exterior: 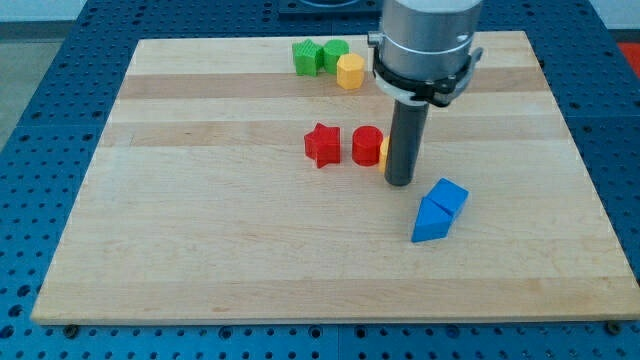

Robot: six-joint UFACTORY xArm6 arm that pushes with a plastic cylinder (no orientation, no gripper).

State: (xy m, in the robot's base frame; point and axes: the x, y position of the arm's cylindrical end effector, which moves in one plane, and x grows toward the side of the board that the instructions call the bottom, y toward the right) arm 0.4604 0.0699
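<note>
Camera view: I have no jaws; my tip [399, 182] rests on the bench [200, 230] against the yellow block [384, 152], beside the red cylinder [367, 146], near the blue blocks [438, 210]

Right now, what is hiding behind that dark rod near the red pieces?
A yellow block: only a sliver of it shows at the rod's left edge, beside the red cylinder. The rest is covered, so its shape cannot be made out. My tip rests just below it.

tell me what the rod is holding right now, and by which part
Nothing is held. My tip only stands against the yellow block, mostly hidden behind the rod, beside the red cylinder.
</note>
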